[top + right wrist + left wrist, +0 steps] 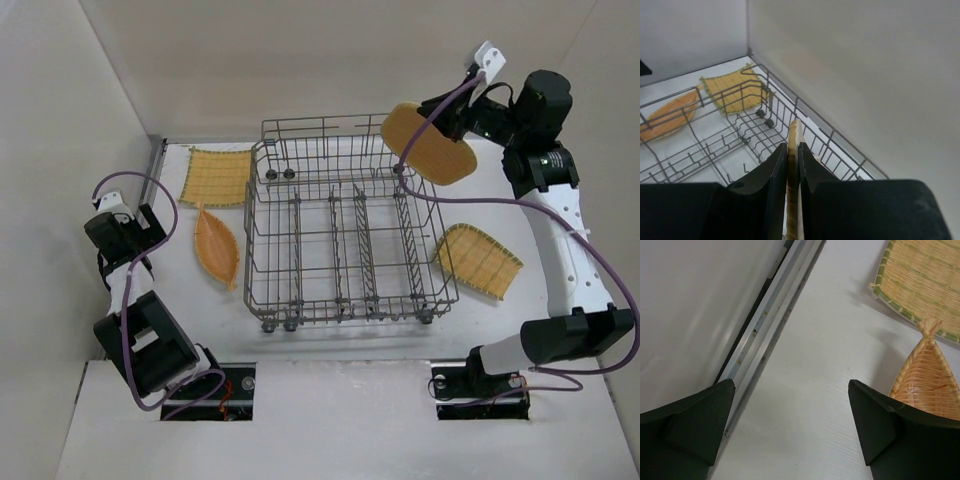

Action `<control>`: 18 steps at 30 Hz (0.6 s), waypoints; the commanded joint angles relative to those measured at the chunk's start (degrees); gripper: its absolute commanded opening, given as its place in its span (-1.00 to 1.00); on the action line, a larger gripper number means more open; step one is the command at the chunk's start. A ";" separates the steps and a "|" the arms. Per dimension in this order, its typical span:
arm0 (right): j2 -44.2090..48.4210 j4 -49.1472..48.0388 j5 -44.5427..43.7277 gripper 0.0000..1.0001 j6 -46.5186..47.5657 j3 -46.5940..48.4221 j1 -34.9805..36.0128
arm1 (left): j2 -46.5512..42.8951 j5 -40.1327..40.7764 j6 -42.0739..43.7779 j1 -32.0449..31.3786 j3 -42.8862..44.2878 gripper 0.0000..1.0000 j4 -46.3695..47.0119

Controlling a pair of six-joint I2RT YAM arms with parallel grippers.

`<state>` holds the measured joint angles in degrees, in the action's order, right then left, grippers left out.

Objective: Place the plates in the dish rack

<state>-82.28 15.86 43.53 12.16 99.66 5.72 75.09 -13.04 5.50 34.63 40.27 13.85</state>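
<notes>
Dish rack (345, 312) grey; yellow plates (217, 175) (480, 260) grid-ribbed; orange plates (216, 247) (430, 145) woven.

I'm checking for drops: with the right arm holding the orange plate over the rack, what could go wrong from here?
The right gripper pinches the round orange plate only by its thin edge, so it may slip or swing on the way down. It hangs over the far right corner of the dish rack, so it could catch the rim wire instead of dropping between tines.

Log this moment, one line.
right jaws: shut on rounded orange plate over dish rack | left jaws: open, empty | racked: none
</notes>
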 commanded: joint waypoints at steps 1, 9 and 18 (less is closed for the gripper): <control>-0.33 1.71 4.19 -1.00 10.66 4.75 2.58 | -0.03 0.73 -0.49 0.22 2.62 1.00 0.66; -3.15 9.54 7.01 -1.00 27.19 5.37 4.70 | -0.29 0.73 -0.49 0.22 2.44 1.00 0.48; -4.91 17.27 9.12 -1.00 44.33 5.20 7.59 | -0.03 1.87 -0.57 0.13 2.71 1.00 0.22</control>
<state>-88.14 33.23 49.23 46.68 101.43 11.84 75.20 -11.79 5.50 34.61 40.34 13.43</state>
